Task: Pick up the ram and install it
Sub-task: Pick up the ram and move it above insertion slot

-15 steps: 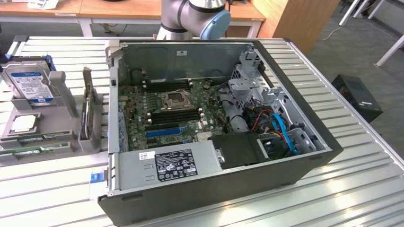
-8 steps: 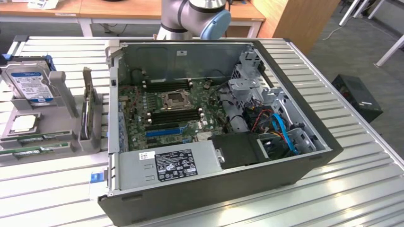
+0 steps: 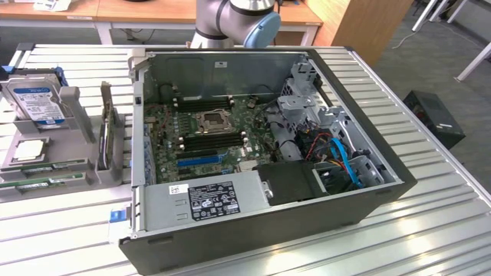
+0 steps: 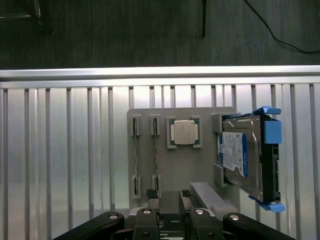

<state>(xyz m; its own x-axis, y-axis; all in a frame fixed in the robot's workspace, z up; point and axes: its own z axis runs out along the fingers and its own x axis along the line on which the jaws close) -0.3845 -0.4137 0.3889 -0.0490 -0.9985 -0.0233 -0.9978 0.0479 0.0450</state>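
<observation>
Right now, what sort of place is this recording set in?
Probably a lab or workshop bench for computer assembly: an open desktop PC case lies on a slatted metal table, beside a grey fixture holding a hard drive and ram sticks, with wooden desks behind.

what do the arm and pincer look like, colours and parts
The arm is a grey metal tube with a light blue joint cap. The pincer is black, built of jointed links pinned by round silver bolts.
</observation>
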